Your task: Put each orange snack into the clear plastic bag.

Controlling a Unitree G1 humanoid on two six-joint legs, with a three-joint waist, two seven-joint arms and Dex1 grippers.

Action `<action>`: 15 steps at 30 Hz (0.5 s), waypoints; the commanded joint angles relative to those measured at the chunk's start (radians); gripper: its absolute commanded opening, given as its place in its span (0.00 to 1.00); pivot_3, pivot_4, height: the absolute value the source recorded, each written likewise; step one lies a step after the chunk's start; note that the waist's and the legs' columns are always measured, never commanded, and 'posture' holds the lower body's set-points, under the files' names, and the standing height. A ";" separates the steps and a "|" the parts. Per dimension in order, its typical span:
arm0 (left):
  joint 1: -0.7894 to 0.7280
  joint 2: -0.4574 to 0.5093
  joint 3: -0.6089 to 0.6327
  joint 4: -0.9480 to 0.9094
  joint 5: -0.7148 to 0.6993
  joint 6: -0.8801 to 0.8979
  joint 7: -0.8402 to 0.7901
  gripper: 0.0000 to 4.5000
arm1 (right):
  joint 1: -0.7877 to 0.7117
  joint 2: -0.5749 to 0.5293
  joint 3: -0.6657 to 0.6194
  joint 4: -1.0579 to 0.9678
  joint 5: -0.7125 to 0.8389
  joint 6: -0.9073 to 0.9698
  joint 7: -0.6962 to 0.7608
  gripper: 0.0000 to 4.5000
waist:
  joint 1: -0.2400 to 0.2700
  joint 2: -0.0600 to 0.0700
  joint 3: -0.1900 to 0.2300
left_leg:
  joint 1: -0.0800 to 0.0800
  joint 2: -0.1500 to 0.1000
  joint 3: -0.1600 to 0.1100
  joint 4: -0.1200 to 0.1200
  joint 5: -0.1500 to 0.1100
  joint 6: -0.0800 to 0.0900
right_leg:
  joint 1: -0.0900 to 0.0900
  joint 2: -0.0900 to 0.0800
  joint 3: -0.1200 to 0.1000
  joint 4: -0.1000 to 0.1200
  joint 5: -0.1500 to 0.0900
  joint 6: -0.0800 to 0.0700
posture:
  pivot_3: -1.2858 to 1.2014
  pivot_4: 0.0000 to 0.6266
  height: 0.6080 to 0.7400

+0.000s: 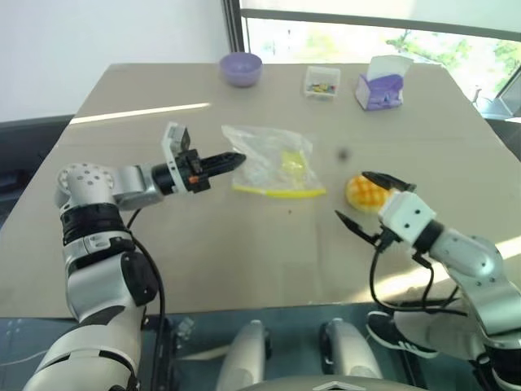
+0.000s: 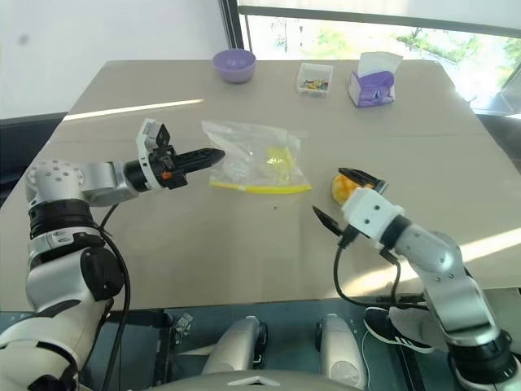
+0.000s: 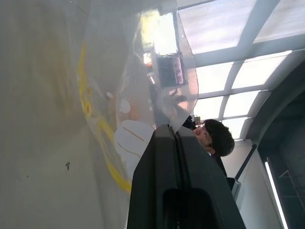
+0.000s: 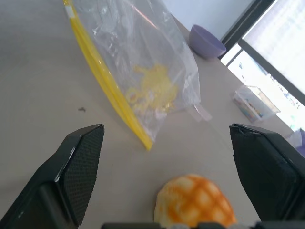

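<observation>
The clear plastic bag (image 1: 273,163) lies mid-table, its yellow seal strip along the near edge and yellow pieces inside. My left gripper (image 1: 234,160) is shut on the bag's left edge; in the left wrist view the film (image 3: 143,81) rises from between the closed fingers (image 3: 164,157). To the right of the bag, the orange snack (image 1: 364,193), a round bun with a criss-cross top, sits on the table. My right gripper (image 1: 352,195) is open, with one finger on each side of the snack (image 4: 195,202), which is close to the palm.
At the table's far side stand a purple bowl (image 1: 241,68), a small clear box of coloured bits (image 1: 321,82) and a purple and white carton (image 1: 381,84). A person (image 3: 214,138) appears beyond the bag in the left wrist view.
</observation>
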 commanded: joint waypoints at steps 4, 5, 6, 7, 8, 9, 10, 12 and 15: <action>-0.010 -0.023 0.030 -0.041 -0.172 0.005 0.195 0.01 | -0.127 0.082 0.103 0.128 -0.055 -0.046 0.004 1.00 | 0.000 0.000 0.000 | 0.000 -0.001 0.000 0.000 0.000 0.000 | 0.000 -0.001 0.000 0.000 0.000 0.000 | 0.52 0.24 0.98; -0.006 -0.031 0.038 -0.040 -0.180 0.005 0.222 0.01 | -0.138 0.097 0.116 0.157 -0.055 -0.054 0.007 1.00 | 0.001 0.000 0.000 | 0.000 -0.001 0.000 0.000 0.000 -0.001 | 0.000 -0.001 0.000 0.000 0.000 0.000 | 0.52 0.24 0.98; -0.005 -0.041 0.052 -0.034 -0.185 0.005 0.252 0.01 | -0.153 0.115 0.133 0.196 -0.060 -0.070 0.009 1.00 | 0.000 0.000 0.000 | 0.000 -0.001 0.000 0.000 0.001 -0.001 | 0.000 -0.001 0.000 0.000 0.000 0.000 | 0.52 0.24 0.98; -0.004 -0.050 0.063 -0.030 -0.194 0.005 0.277 0.01 | -0.167 0.132 0.145 0.233 -0.062 -0.087 0.010 1.00 | 0.000 0.000 0.000 | 0.000 -0.001 0.000 0.000 0.001 -0.002 | 0.000 -0.001 0.000 0.000 0.000 0.000 | 0.52 0.24 0.98; -0.004 -0.055 0.072 -0.027 -0.201 0.005 0.293 0.01 | -0.180 0.152 0.152 0.272 -0.059 -0.104 0.008 1.00 | -0.001 0.000 0.000 | 0.000 -0.001 0.000 0.000 0.001 -0.002 | 0.000 -0.001 0.000 0.000 0.000 0.000 | 0.52 0.24 0.98; -0.005 -0.063 0.080 -0.028 -0.211 0.005 0.313 0.01 | -0.202 0.176 0.157 0.330 -0.066 -0.130 -0.004 1.00 | -0.001 0.000 0.000 | 0.000 -0.001 0.000 0.000 0.002 -0.003 | 0.000 -0.001 0.000 0.000 0.000 0.000 | 0.52 0.24 0.98; -0.005 -0.071 0.087 -0.030 -0.220 0.005 0.331 0.01 | -0.219 0.187 0.163 0.372 -0.084 -0.156 -0.015 1.00 | -0.002 0.000 0.000 | 0.000 -0.001 0.000 0.000 0.002 -0.003 | 0.000 -0.001 0.000 0.000 0.000 0.000 | 0.52 0.24 0.98; -0.009 -0.081 0.101 -0.026 -0.235 0.005 0.362 0.01 | -0.249 0.194 0.181 0.452 -0.131 -0.201 -0.033 1.00 | -0.002 0.000 0.000 | 0.000 -0.001 0.000 -0.001 0.003 -0.004 | -0.001 -0.001 0.000 0.000 0.000 0.000 | 0.52 0.24 0.98; -0.011 -0.089 0.116 -0.024 -0.260 0.005 0.401 0.01 | -0.268 0.189 0.202 0.528 -0.221 -0.240 -0.091 1.00 | -0.002 0.000 0.000 | 0.000 -0.001 0.000 -0.001 0.003 -0.005 | -0.001 -0.001 0.001 0.000 0.000 0.000 | 0.52 0.24 0.98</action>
